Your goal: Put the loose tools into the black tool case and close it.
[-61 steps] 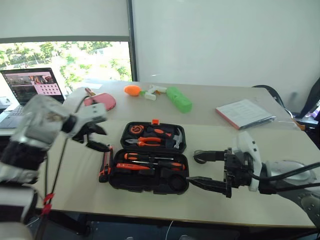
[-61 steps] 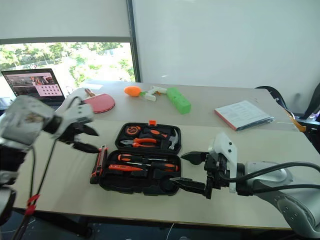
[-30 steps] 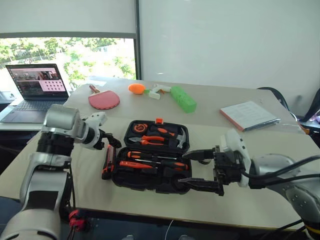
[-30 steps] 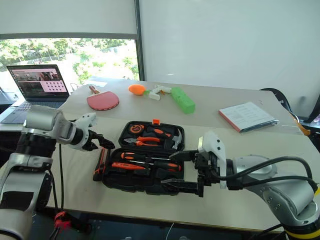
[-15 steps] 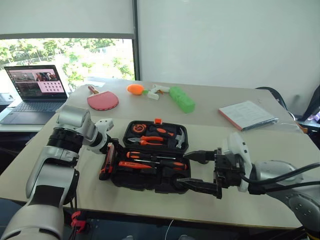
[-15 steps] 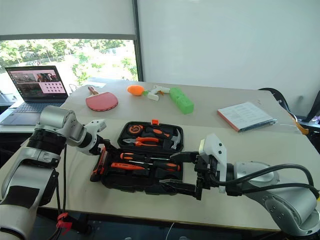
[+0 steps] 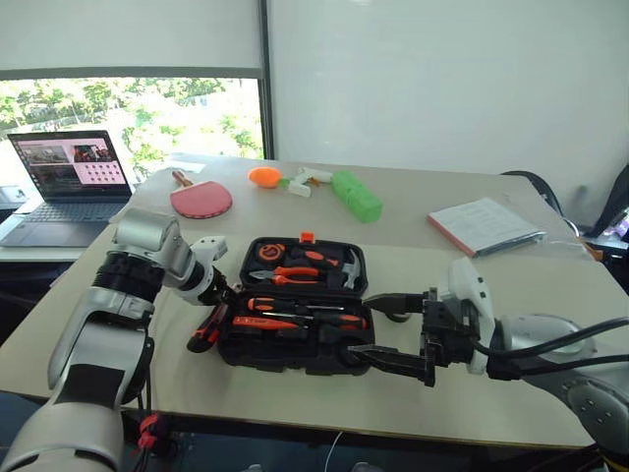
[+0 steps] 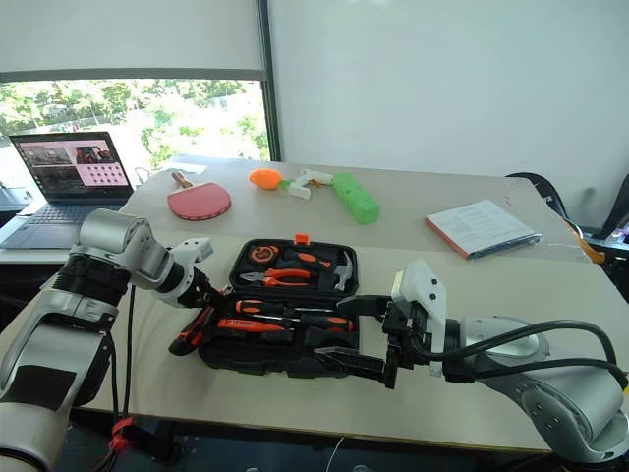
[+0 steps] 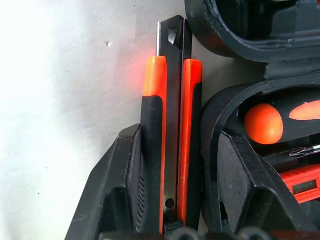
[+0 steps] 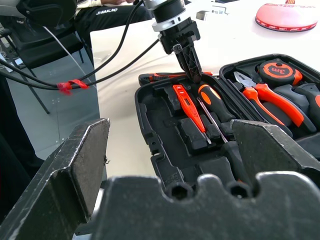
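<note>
The black tool case (image 7: pixel 285 360) lies open mid-table, with pliers, a hammer and a tape measure in its far half. A black-and-orange screwdriver (image 7: pixel 300 307) and a slim orange one (image 7: pixel 263 323) rest in its near half. The black-orange utility knife (image 7: pixel 204 329) lies tilted against the case's left side. My left gripper (image 7: pixel 214 295) points down over the knife's far end. Its fingers (image 9: pixel 132 190) bracket the knife (image 9: pixel 172 125) and the case wall (image 9: pixel 220 110) together, one finger inside the case. My right gripper (image 7: pixel 362 324) hovers open at the case's near right corner, holding nothing.
A laptop (image 7: pixel 69 167) sits at far left. A red paddle (image 7: pixel 201 200), an orange toy (image 7: pixel 262 176) and a green toy (image 7: pixel 354 195) lie behind the case. A booklet (image 7: pixel 484 224) is at far right. The table's front edge runs just below the case.
My left gripper has narrowed from wide open onto the knife. The knife's near end has swung outward from the case. The right arm has stayed put.
</note>
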`<state>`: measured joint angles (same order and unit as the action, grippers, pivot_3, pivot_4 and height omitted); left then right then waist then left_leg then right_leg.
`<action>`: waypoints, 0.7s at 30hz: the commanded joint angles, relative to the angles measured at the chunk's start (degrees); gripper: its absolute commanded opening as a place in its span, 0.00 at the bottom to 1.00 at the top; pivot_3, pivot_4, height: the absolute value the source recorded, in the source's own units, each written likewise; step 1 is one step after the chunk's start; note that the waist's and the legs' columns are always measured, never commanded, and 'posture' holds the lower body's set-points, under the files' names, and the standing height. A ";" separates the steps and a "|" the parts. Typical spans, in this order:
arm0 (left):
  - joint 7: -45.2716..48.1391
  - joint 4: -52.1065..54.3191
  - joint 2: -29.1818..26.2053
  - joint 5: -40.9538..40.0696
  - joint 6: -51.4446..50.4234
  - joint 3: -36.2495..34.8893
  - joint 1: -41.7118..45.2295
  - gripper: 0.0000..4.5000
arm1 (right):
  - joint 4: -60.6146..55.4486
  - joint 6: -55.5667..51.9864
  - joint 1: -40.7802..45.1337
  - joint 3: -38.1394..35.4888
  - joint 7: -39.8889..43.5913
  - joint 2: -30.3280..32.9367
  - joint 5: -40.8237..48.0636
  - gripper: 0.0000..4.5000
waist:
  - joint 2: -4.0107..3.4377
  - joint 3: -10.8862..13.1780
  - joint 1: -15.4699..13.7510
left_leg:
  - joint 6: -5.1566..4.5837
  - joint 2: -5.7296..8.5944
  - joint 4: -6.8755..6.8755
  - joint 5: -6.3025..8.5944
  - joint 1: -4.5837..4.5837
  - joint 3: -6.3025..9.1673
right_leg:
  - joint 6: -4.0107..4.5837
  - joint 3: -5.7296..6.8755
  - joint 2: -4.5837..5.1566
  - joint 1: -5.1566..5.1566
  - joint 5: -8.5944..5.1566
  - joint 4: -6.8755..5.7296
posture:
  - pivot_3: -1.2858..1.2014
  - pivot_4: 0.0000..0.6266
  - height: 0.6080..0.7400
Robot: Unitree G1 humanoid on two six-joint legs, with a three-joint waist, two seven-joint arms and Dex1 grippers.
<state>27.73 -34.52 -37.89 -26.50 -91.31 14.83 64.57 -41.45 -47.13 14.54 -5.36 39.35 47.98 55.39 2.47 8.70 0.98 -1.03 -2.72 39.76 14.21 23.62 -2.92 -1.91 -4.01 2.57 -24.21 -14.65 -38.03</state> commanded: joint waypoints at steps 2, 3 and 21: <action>1.70 -6.00 -4.62 6.21 7.22 2.10 -0.17 0.37 | -0.85 0.63 0.08 -2.34 0.61 0.82 1.06 1.00 | -0.01 -0.01 0.39 | 0.00 0.00 -0.03 0.00 -0.10 0.00 | 0.05 -0.05 -0.04 0.02 0.03 -0.02 | 0.52 0.24 1.00; 3.25 -7.16 -5.57 7.11 9.43 3.15 0.44 0.36 | -0.87 0.58 0.07 -2.36 0.63 0.86 1.09 1.00 | -0.01 0.00 0.53 | 0.01 0.00 -0.05 -0.01 -0.18 0.00 | 0.09 -0.08 -0.09 0.04 0.05 -0.03 | 0.52 0.24 1.00; 14.56 -16.66 -3.62 15.07 16.84 4.11 2.55 0.67 | -0.68 0.43 0.67 -2.13 1.40 1.58 1.09 1.00 | 0.05 0.04 1.23 | 0.08 0.04 -0.20 -0.06 -0.16 0.70 | 0.43 -0.24 -0.65 -0.08 0.11 0.01 | 0.52 0.24 1.00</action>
<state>41.80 -50.76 -41.44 -12.82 -73.72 19.13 67.61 -41.47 -47.13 14.41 -5.65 40.40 48.93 55.41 2.52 8.74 2.21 -0.94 -2.69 39.56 14.15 23.51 -2.19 -1.48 -4.21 1.93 -24.32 -14.55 -38.02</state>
